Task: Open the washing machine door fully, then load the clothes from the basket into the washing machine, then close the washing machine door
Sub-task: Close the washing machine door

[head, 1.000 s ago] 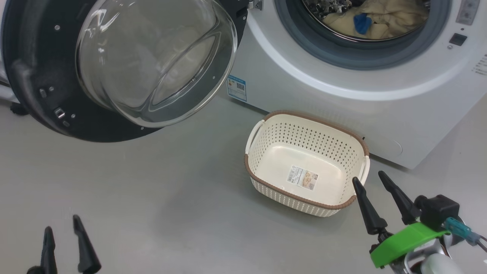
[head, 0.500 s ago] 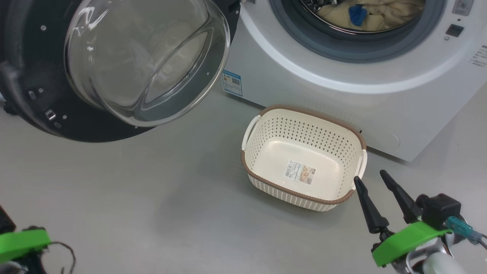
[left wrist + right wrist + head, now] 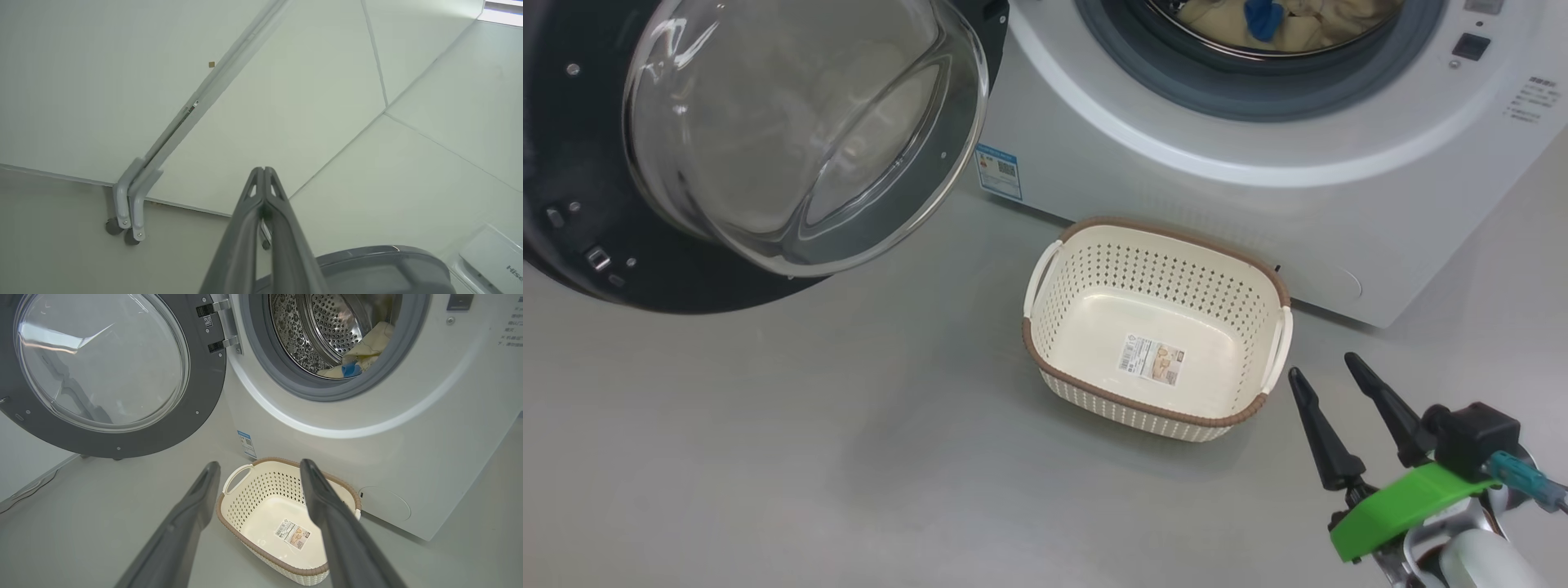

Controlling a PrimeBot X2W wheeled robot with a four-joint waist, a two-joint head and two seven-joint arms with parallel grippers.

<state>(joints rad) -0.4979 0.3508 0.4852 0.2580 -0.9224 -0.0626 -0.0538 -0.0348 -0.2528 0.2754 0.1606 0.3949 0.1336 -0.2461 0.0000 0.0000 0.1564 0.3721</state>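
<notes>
- Your right gripper (image 3: 1322,365) hangs low over the floor (image 3: 809,457), its fingers spread wide and holding nothing. The tips stand just beside the basket (image 3: 1160,273) at its near right corner, apart from the rim.
- Your left gripper (image 3: 263,169) is clenched on nothing, tips pressed together. It points at a pale panelled wall, with a grey wheeled stand foot (image 3: 130,204) off to the side.
- The basket sits bare on the floor, near the front of the washing machine (image 3: 1176,204). Bare grey floor lies to its left and toward you.
- The washing machine door (image 3: 792,139) is swung wide at the left, its black rim and glass bowl overhanging that floor.
- The clothes (image 3: 1298,24) lie inside the drum, blue patch showing.
- A second ago your left gripper stood at the head view's lower left with its fingers apart.
- The head camera has since shifted. The basket, door and machine keep their places against one another, and your right gripper stays spread.
</notes>
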